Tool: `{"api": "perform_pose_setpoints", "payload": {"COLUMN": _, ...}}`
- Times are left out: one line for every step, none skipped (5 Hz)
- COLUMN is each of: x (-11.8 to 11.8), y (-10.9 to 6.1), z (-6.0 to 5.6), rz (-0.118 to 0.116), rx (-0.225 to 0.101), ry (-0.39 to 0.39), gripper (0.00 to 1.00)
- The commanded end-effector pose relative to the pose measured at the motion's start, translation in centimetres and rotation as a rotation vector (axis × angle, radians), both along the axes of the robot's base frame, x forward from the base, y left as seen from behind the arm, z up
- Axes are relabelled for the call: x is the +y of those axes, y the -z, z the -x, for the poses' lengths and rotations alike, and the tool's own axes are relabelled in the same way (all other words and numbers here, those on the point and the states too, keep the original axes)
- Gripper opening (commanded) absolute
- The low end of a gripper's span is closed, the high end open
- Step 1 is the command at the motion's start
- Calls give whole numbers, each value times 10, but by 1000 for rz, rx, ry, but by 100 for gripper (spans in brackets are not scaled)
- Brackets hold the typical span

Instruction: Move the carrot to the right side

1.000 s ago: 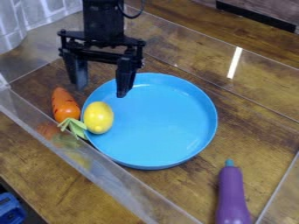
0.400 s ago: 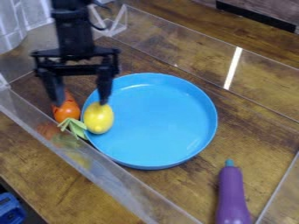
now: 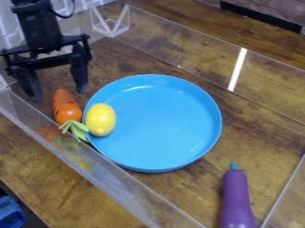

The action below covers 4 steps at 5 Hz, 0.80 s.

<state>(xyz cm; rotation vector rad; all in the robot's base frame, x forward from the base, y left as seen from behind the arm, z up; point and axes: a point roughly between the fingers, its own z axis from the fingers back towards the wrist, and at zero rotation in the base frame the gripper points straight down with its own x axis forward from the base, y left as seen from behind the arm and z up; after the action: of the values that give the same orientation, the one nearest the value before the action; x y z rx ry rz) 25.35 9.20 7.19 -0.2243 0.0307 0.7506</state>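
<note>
At the upper left of the frame the end effector (image 3: 50,78) hangs with its jaws spread wide, holding nothing. Just below it the carrot (image 3: 67,106) lies on the bench (image 3: 256,85), touching the lemon (image 3: 100,118) inside the blue plate's (image 3: 179,153) left rim.

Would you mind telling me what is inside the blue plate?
The blue plate holds the lemon in its basin; the lemon rests at its left rim, hiding a bit of the rim there.
</note>
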Motion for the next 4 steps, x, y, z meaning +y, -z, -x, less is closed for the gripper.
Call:
{"api": "perform_pose_setpoints", "payload": {"x": 13, "y": -4, "z": -4, "rz": -23, "rx": -58, "ry": -19, "gripper": 100}}
{"api": "perform_pose_setpoints", "payload": {"x": 18, "y": 5, "z": -5, "rz": -31, "rx": -69, "ry": -27, "gripper": 100}}
{"api": "perform_pose_setpoints", "payload": {"x": 23, "y": 15, "z": -6, "rz": -36, "rx": -86, "ry": -53, "gripper": 100}}
{"api": "perform_pose_setpoints", "payload": {"x": 22, "y": 20, "z": -8, "rz": -45, "rx": -104, "ry": -72, "gripper": 100}}
